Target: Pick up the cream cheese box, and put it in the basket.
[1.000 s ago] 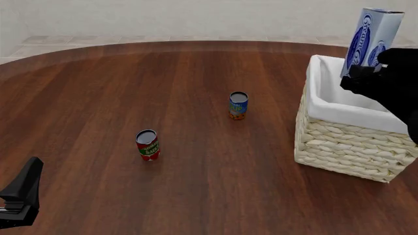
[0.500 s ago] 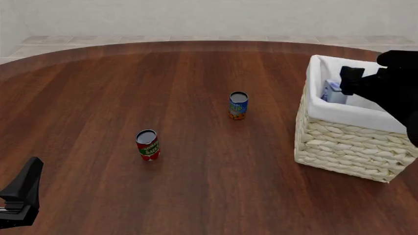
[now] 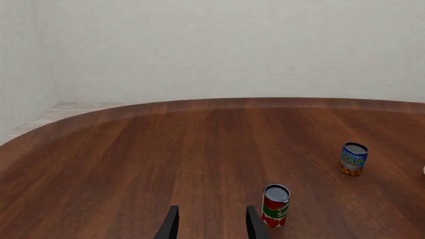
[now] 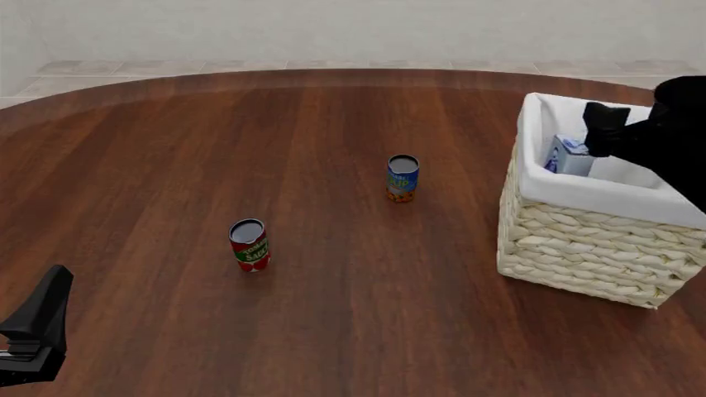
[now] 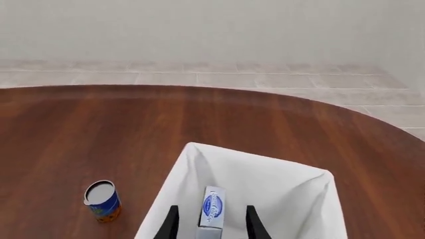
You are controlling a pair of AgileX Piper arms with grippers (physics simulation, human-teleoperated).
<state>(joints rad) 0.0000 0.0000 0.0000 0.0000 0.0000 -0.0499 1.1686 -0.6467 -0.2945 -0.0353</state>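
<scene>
Your left gripper (image 3: 210, 224) — fingers parted, empty, near the red can (image 4: 250, 245). Right gripper (image 5: 210, 224) — fingers spread, above the basket (image 4: 584, 240). Its wrist view shows the cream cheese box (image 5: 212, 208) inside, on edge, long axis pointing away.

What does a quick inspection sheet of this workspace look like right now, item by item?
Surface: round dark wooden table.
Job's things: cream cheese box lies inside the basket, free of the fingers.
Clutter: red can and blue can stand upright, apart from each other.
Grippers: right gripper open above the basket; left gripper open, low at the near left, holding nothing.
Cables: nothing seen.
Surroundings: pale wall, tiled floor beyond the table.
</scene>
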